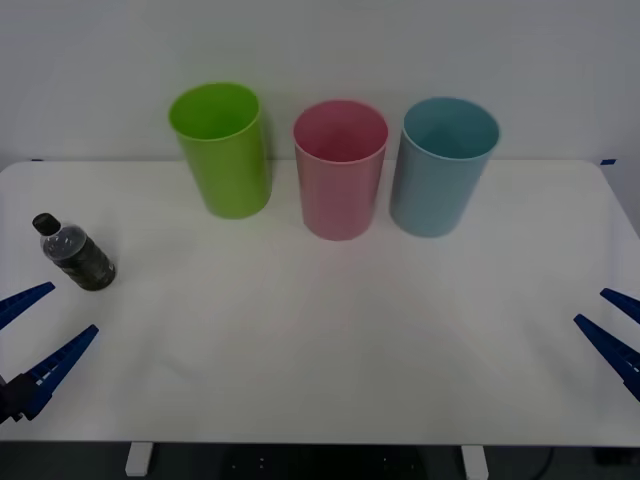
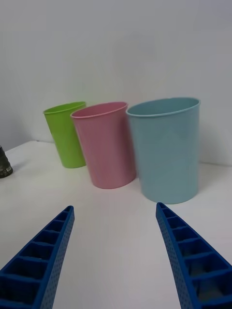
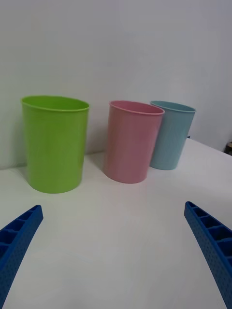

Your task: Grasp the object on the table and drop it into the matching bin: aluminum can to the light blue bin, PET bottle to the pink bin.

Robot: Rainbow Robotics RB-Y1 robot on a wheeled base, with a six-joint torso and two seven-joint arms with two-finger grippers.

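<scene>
I see the left gripper [image 1: 40, 330] hovering high over the near left corner of the table [image 1: 330, 330], its blue fingers [image 3: 19, 236] spread wide with nothing between them and nothing touching them. The bottle [image 1: 75, 253] stands upright on the table just beyond that gripper, black cap pointing up, well to the left of the pink bin [image 1: 340, 170]. The right gripper [image 1: 615, 325] sits at the near right corner, well to the right of the pink bin, and its fingers [image 2: 46, 251] are only partly open and empty. The pink bin stands upright at the far side, with the green bin [image 1: 222, 150] just to its left and the light blue bin [image 1: 443, 165] just to its right.
</scene>
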